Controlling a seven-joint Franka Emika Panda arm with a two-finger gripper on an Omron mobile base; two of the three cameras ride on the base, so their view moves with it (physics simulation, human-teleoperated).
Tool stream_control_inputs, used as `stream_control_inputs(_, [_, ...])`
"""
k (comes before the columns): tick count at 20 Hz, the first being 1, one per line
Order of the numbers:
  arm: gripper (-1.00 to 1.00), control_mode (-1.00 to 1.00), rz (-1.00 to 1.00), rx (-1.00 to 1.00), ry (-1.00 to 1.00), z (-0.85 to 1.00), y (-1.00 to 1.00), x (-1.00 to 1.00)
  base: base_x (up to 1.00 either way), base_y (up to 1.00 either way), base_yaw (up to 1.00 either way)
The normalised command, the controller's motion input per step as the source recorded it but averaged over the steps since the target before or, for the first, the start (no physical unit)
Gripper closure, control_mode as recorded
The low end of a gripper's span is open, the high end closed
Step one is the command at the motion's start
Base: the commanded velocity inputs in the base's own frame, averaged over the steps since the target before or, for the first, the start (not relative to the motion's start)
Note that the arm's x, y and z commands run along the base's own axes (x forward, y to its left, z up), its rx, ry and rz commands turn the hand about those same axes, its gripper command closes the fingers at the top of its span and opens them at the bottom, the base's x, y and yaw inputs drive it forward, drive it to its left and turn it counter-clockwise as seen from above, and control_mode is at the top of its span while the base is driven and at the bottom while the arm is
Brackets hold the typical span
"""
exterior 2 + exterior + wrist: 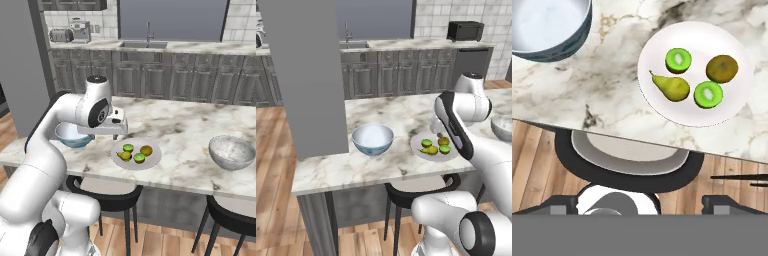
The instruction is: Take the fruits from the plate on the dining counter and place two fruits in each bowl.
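Stool (629,167) nearest, its pale seat tucked under the worktop (607,95) edge. Just beyond, the plate (662,40) carries all four fruits: pear (673,87), two lime-green ones (678,59) (708,94), a yellow-brown one (722,68). Blue-white bowl (547,30) is cut off at the frame corner; the greyish bowl (232,152) sits well apart. Bent arm hides part of the plate from the left; fingers (641,204) apart, hovering above the worktop edge.

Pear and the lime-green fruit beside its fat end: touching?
Apart. The hand view shows a thin strip of white plate between the pear and that green fruit.
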Motion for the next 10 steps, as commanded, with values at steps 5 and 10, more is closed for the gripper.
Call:
stream_control_inputs(5, [-1.00, -1.00, 0.04, -0.02, 0.00, -0.36, -0.04, 0.32, 0.00, 0.00, 0.00])
stream_control_inputs(10, [-1.00, -1.00, 0.05, -0.08, 0.01, -0.45, 0.00, 0.31, 0.00, 0.00, 0.00])
